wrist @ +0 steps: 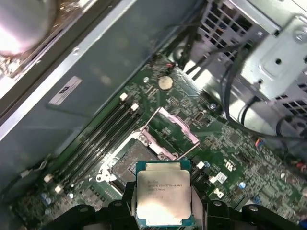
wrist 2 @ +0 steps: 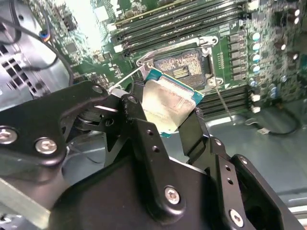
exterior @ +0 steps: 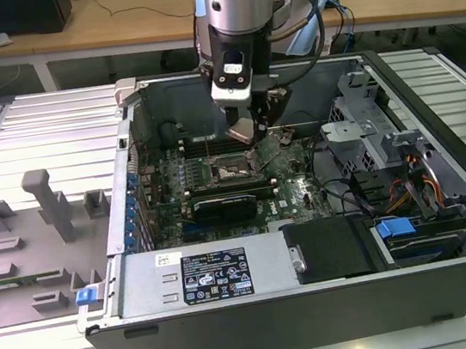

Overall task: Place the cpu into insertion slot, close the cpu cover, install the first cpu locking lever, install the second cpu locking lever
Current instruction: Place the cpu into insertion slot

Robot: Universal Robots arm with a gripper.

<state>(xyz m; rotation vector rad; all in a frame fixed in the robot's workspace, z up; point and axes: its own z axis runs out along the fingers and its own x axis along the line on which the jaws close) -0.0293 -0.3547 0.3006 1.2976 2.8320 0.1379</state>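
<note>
cpu [wrist: 163, 190]: pinched by opposite edges in the end effector [wrist: 164, 207], held clear above the board. Insertion slot [wrist: 130, 164] lies open just below and beyond its leading edge. The cpu cover [wrist: 176, 130] is raised.

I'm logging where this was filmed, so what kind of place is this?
Probably a robotics lab or workshop: an open computer case lies on a slatted metal table, wooden desks stand behind, and the gripper holds the cpu.
</note>
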